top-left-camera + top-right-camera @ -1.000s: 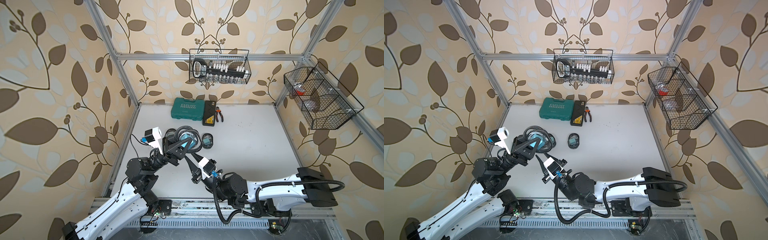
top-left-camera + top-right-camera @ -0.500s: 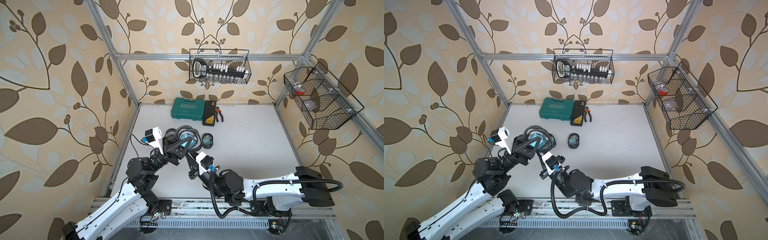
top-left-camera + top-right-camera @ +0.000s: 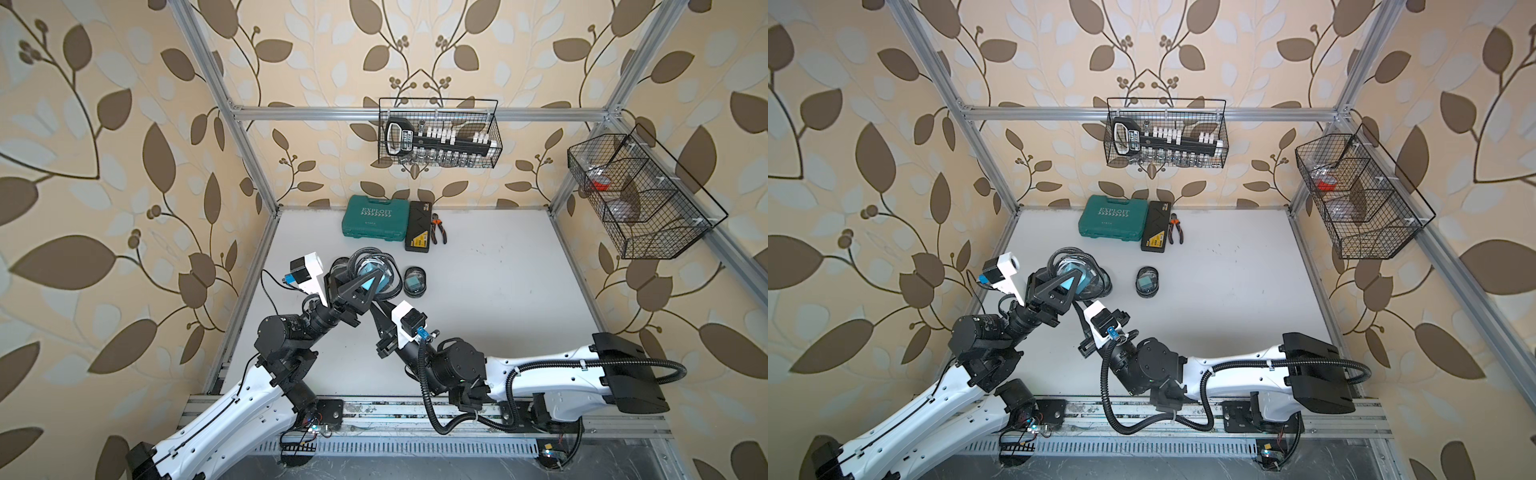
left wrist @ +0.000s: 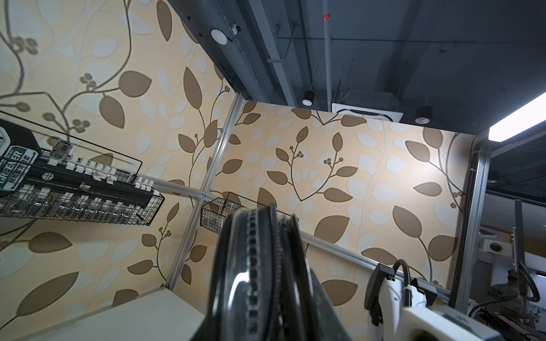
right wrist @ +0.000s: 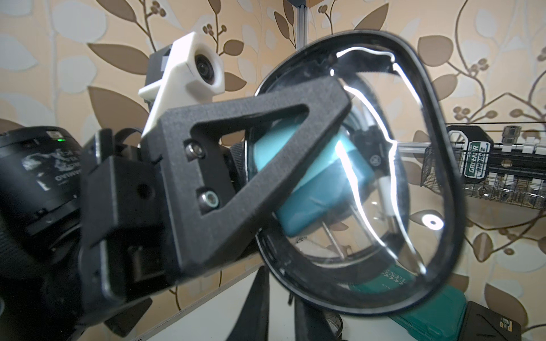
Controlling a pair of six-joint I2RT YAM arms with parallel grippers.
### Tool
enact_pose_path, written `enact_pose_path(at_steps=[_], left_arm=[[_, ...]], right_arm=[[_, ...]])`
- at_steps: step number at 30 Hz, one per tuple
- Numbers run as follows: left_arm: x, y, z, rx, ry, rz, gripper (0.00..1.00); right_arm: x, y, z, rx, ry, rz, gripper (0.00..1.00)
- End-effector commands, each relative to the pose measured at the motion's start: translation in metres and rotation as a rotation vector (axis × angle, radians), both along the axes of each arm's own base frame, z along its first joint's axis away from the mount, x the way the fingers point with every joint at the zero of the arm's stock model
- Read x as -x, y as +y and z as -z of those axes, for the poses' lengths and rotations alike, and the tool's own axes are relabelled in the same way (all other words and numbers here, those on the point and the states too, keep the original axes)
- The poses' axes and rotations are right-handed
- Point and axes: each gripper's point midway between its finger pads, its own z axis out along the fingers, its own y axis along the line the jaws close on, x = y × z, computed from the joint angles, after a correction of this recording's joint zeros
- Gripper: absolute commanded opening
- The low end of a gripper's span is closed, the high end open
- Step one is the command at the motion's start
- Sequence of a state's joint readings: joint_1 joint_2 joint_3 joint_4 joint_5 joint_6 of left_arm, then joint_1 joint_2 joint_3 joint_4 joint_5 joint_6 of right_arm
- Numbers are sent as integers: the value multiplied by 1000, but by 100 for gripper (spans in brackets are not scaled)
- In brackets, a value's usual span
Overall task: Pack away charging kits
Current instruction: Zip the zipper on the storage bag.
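The clear zip pouch (image 5: 413, 141) with the black rim is held in the air over the near-left part of the white table (image 3: 498, 316). Through its clear wall a teal plug adapter (image 5: 319, 183) and a white cable end (image 5: 384, 189) show inside. The left gripper (image 3: 374, 279) is clamped across the pouch's two faces. In both top views its triangular upper finger covers only part of the pouch, and the rim, clear wall and teal adapter show beyond the finger. In the left wrist view the pouch (image 4: 260, 280) stands edge-on, its zip teeth facing the camera.

The right gripper (image 3: 380, 308) reaches up from below. Its fingers (image 5: 252, 301) stand close together at the pouch's lower rim. They are still closing and do not pinch it yet.

A second pouch (image 3: 415, 281) lies flat on the table just beside the held one, apart from it and from both grippers.

Further back, against the rear wall, a teal tool case (image 3: 374, 218) touches a flat black case (image 3: 419, 228), with pliers (image 3: 438, 227) just beside that.

A wire basket (image 3: 438, 133) of sockets hangs on the back wall. Another wire basket (image 3: 640, 199) hangs on the side wall.
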State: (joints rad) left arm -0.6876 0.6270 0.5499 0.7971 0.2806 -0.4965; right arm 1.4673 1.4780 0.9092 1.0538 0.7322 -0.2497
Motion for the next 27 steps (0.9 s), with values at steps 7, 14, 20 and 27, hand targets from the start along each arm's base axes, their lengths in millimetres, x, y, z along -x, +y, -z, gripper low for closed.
enact_pose_path(at_steps=[7,14,20,27], left_arm=[[5,6,-10,33,-43,-15,0],[7,12,-12,48,-43,-29,0],[9,22,-12,72,-33,-59,0],[14,28,-14,85,-39,-69,0]], right_arm=[[-15,-6,-16,-58,53,59,1],[-20,-11,-10,-57,69,83,0],[-34,-26,1,-49,86,137,0],[-37,-39,3,-30,58,166,0]])
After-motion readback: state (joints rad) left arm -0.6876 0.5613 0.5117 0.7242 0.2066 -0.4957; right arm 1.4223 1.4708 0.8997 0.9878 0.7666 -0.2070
